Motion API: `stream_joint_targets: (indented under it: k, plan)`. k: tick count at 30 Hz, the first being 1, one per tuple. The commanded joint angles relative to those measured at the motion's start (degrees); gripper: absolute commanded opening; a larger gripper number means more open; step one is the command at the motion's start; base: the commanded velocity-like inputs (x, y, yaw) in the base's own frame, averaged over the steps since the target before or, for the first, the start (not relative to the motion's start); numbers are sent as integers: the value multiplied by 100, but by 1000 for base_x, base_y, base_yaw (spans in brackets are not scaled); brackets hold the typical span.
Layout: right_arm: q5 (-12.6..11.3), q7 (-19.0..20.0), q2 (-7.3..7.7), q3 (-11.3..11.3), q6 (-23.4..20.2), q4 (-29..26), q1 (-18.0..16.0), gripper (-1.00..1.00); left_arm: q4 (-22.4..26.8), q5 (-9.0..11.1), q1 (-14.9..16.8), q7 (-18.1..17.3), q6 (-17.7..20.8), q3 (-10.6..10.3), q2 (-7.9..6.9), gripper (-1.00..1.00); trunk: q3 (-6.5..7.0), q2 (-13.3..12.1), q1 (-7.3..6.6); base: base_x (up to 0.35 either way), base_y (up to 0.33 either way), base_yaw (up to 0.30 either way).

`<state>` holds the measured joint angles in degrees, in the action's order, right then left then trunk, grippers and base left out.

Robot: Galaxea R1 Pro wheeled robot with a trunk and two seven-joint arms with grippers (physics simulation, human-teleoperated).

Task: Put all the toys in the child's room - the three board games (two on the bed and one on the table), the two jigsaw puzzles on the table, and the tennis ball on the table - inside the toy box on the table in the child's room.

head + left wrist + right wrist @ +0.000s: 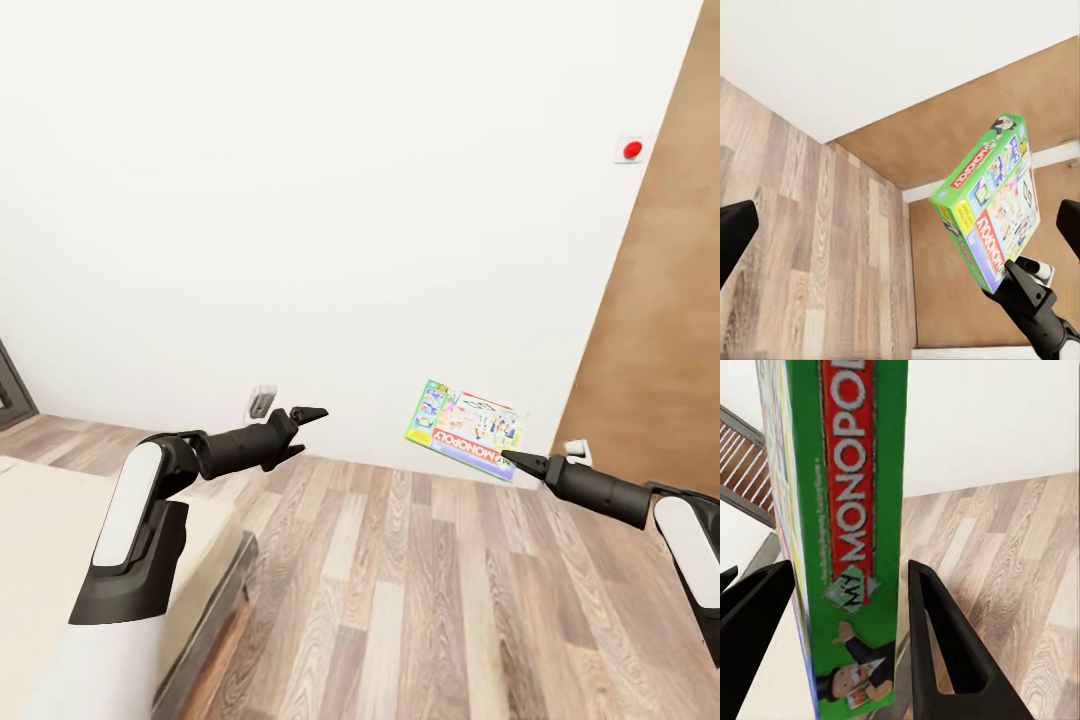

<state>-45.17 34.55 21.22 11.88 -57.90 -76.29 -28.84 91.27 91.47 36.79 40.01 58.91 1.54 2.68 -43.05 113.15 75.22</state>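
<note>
The Monopoly board game (pixel 466 429) is hanging in the air at the lower right of centre in the head view, in front of the white wall (pixel 330 200) and above the wood-plank floor (pixel 420 590), with its printed face tilted toward the camera and its red banner reading upside down. The right tool (pixel 522 462) is pinching the box by its lower right corner; in the right wrist view the two dark fingers (pixel 945 652) are pressing on either side of the green edge (pixel 851 540). The left tool (pixel 305 415) is standing spread at centre left, holding nothing. The beige bed (pixel 50 540) is lying at the lower left, and a brown wooden door (pixel 660 330) is filling the right edge.
</note>
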Motion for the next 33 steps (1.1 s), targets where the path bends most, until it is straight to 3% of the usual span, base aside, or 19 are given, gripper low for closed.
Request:
stream_joint_targets:
  k: [1, 22, 33]
  plan:
    - [-9, 34, 0, 7, -37, 1, -7, -100, 5, 52, 4, 60, 24, 13, 5, 100, 13, -39, -23, 0, 0, -287]
    - [-9, 34, 9, 13, -37, 0, -8, -100, -3, 39, 4, 73, 24, 13, 5, 100, 390, -881, -485, 0, 0, -287]
    - [-9, 34, 112, 9, -37, 0, -8, -100, -4, 38, 4, 77, 24, 13, 5, 100, 587, -1322, -726, 0, 0, -287]
